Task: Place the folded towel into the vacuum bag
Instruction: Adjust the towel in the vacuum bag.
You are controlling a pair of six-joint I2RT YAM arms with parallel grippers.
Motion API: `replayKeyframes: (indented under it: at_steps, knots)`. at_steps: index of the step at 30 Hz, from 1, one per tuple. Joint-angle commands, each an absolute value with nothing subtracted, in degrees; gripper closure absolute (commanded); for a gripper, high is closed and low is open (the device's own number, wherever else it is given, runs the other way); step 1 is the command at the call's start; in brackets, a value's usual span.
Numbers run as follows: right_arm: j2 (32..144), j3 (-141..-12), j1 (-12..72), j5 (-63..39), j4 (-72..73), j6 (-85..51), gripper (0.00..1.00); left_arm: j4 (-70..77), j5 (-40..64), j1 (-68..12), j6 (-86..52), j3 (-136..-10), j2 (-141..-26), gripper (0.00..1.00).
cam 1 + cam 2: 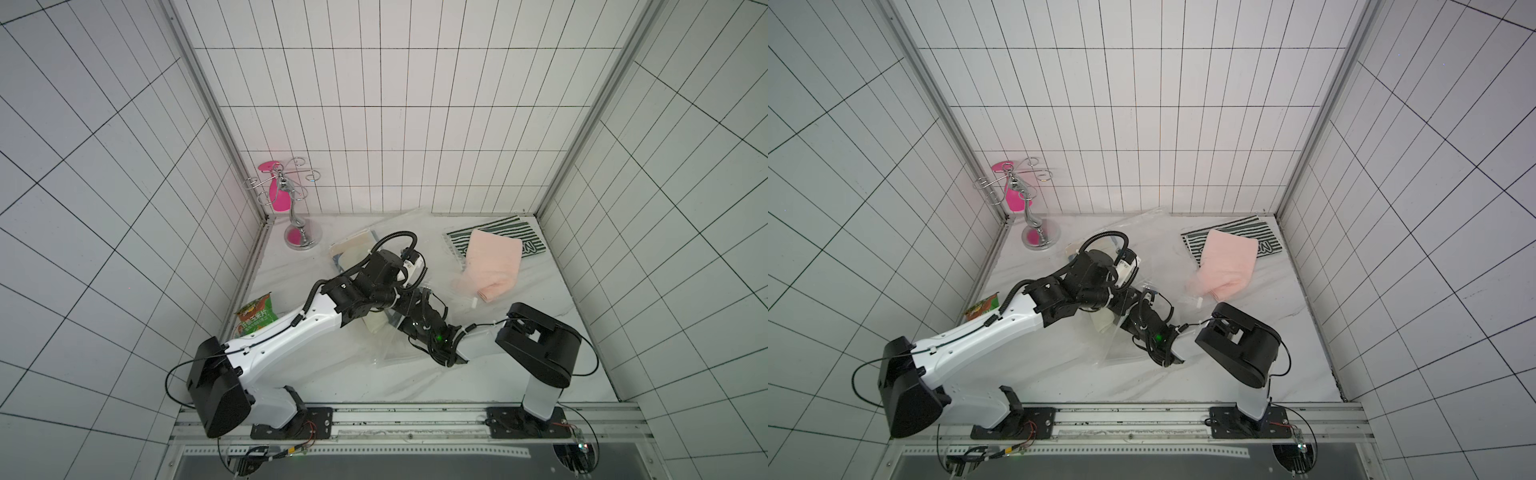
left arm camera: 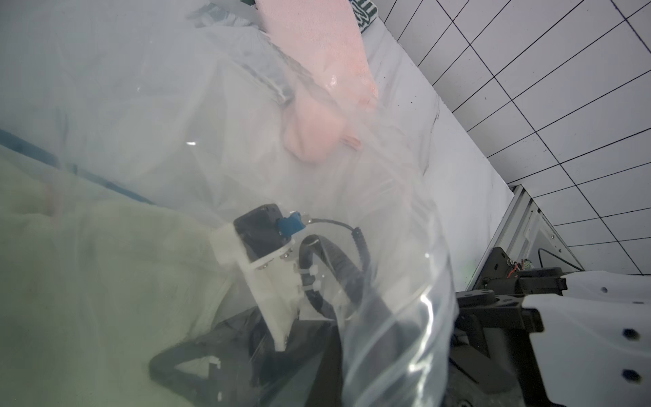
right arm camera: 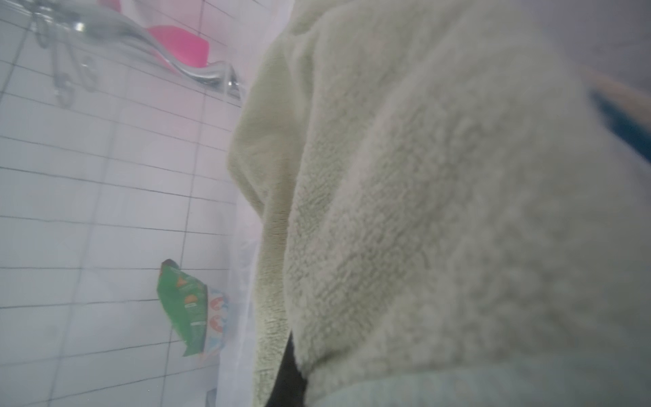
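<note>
Mid-insertion at the vacuum bag (image 1: pixel 388 353): the pale green folded towel (image 3: pixel 440 211) sits inside it, just past the mouth, and your right hand (image 2: pixel 183 359) is in there with it, reaching under the clear film. That hand is pressed together with the terry heaped over it; whether it pinches a fold, you cannot tell from these views. Your left hand (image 1: pixel 409 266), above the bag's middle, is pressed together too, apparently pinching the top film, which tents over your right wrist. Deeper in the bag, a beige folded cloth (image 1: pixel 353 249) with a blue edge also seems to lie under the film. The pink towel (image 1: pixel 494 262) rests at the bag's far edge on a striped mat (image 1: pixel 519 230) and looks to be outside it. The next move, by the look of it, is to seat the towel deeper, then back your right hand out through the mouth without dragging the cloth along.
</note>
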State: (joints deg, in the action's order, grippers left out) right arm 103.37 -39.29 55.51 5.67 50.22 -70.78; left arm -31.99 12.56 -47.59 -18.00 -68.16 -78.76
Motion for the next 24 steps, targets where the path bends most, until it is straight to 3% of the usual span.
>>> replayKeyframes:
  at_steps: [1,7,15,19,24]
  knots:
    - [104.3,-42.0,55.6,3.9,50.9,-70.3,1.00,-31.7,12.0,-47.6,-16.6,-68.9,-76.2,0.92]
    - [111.2,-40.2,55.2,1.0,54.8,-75.3,0.83,-32.5,11.6,-47.0,-16.6,-67.5,-75.9,0.90]
    - [97.7,-31.3,56.3,-1.8,43.5,-70.8,0.46,-32.8,11.3,-43.2,-16.4,-65.4,-74.4,0.90]
    - [88.7,-27.8,56.8,-3.0,31.1,-67.0,0.42,-31.8,8.7,-40.9,-16.0,-64.9,-74.1,0.90]
    - [73.8,-30.1,57.5,3.0,2.3,-58.1,0.41,-32.4,4.8,-39.2,-15.9,-67.1,-76.1,0.90]
